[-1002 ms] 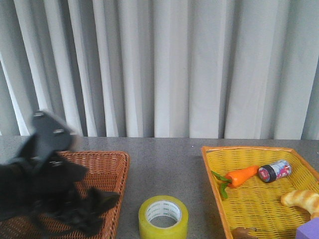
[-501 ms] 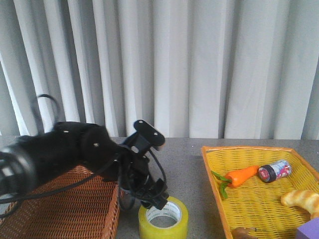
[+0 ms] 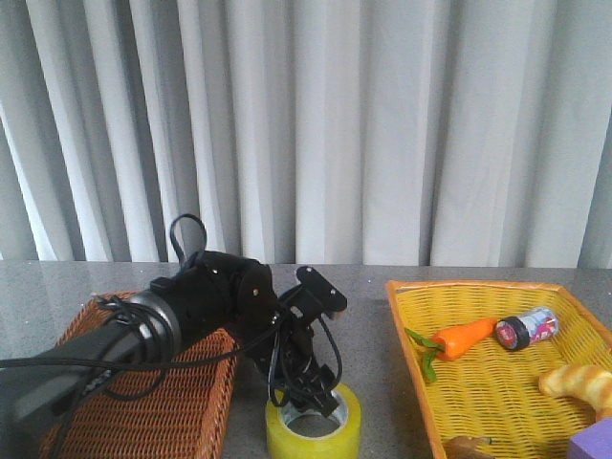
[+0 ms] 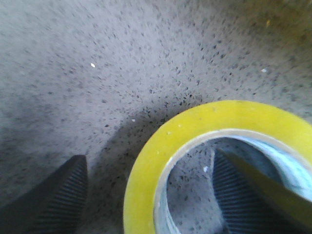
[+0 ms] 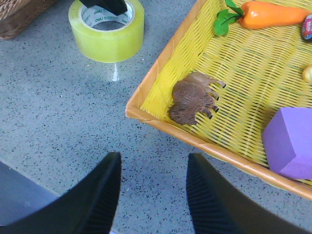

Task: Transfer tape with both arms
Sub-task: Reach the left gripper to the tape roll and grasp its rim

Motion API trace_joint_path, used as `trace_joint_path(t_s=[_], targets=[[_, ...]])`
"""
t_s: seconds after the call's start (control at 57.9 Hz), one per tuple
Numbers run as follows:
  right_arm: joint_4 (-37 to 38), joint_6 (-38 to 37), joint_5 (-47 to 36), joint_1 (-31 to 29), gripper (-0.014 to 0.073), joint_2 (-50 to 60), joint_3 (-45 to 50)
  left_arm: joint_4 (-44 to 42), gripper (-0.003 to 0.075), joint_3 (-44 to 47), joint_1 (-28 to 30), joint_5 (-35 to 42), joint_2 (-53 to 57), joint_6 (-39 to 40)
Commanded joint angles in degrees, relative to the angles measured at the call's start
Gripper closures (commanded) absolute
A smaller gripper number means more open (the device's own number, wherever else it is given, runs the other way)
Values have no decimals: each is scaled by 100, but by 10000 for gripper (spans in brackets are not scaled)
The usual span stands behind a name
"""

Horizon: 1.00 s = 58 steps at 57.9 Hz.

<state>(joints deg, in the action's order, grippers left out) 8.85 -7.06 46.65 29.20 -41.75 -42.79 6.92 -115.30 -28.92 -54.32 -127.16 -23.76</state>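
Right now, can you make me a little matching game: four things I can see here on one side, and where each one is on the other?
Things:
1. tape
2. carrot
3. purple block
4. left gripper

Places:
A. in the yellow basket, next to a small jar
B. on the grey table, between the two baskets
C. one finger inside the roll, one outside it
D. in the yellow basket, by the brown toy animal

Pairs: 1-B, 2-A, 3-D, 4-C

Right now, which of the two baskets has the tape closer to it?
The brown basket on the left; the tape sits just beside its corner, with a wider gap to the yellow basket.
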Motion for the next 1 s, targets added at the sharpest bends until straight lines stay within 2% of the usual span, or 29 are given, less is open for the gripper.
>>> trace_joint_path(t_s=[0.0, 0.155, 0.38, 0.535, 0.984], targets=[[80, 13, -327, -28, 267, 22, -136, 45, 257, -241, -41, 132, 225, 11], [80, 13, -327, -28, 267, 22, -136, 45, 312, -241, -41, 80, 138, 16], [80, 13, -327, -28, 267, 22, -136, 45, 473, -241, -41, 51, 138, 16], [80, 13, -327, -28, 267, 22, -136, 63, 545, -241, -41, -52, 150, 21], [80, 13, -327, -28, 267, 22, -136, 94, 559, -241, -41, -290, 546, 68]])
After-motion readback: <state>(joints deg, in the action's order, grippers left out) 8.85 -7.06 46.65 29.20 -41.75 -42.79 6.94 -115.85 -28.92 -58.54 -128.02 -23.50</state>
